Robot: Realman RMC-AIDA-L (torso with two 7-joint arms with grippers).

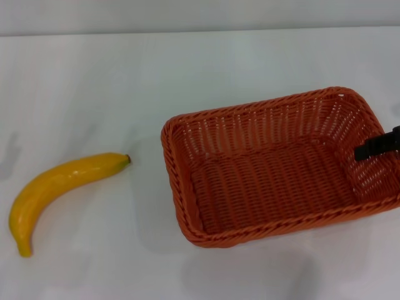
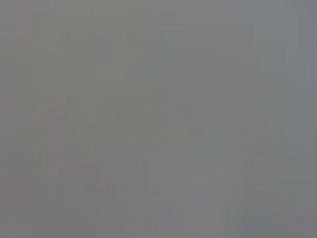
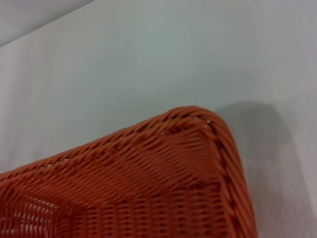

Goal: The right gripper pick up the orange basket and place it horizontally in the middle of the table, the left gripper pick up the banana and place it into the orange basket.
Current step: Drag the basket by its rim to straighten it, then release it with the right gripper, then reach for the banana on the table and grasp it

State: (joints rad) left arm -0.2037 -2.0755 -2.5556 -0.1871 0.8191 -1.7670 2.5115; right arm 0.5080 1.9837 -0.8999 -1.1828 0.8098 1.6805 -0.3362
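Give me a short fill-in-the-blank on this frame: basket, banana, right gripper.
1. The banana lies on the table, to the robot's ____ of the orange basket.
2. The basket holds ____ items.
3. The right gripper is at the basket's ____ end wall.
4. The banana's dark tip points toward the ____.

Missing words: left; no; right; basket

right pincer [image 1: 377,147]: black tip at right edge, fingers unclear | left pincer: out of sight

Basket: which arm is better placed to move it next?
Right. Its end effector is already at the basket's right wall, inside the rim. The left arm isn't in the head view; the banana lies apart on the table.
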